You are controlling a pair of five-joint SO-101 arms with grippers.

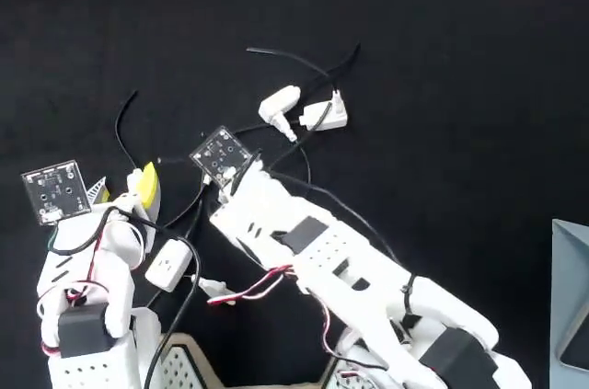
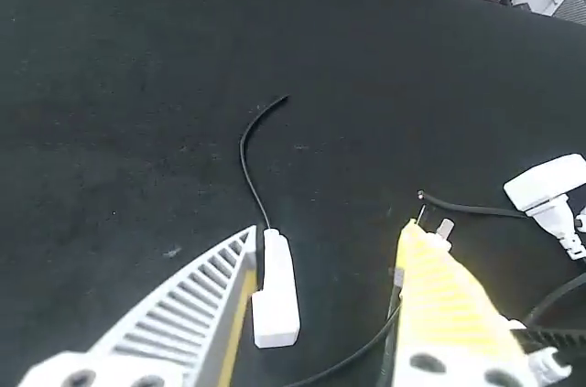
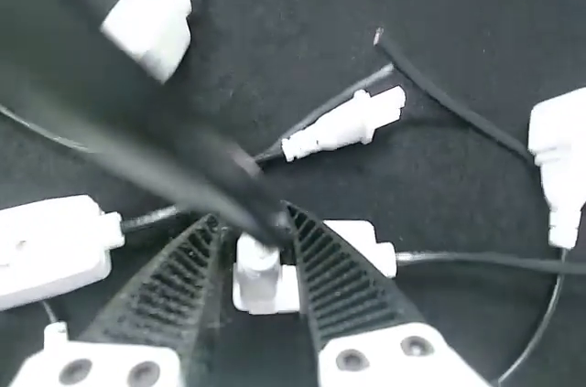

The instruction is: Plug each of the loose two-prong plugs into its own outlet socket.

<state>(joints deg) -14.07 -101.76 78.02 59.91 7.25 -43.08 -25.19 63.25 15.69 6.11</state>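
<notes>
Near the middle of the table point(image 1: 460, 85), the right gripper point(image 3: 250, 218) pinches narrowly on a small white plug point(image 3: 259, 277) above a white socket point(image 3: 362, 241). The left gripper point(image 2: 330, 231) gapes wide above another white socket. The plugs are probably light, rigid and slick, best held by the body's sides.

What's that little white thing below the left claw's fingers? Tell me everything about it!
It is a small white outlet socket, a smooth rounded plastic block lying flat on the black table cover. A thin black cord leaves its far end and curves away to a loose tip. It sits below the open left claw, clear of the white ribbed finger and the yellow finger.
</notes>
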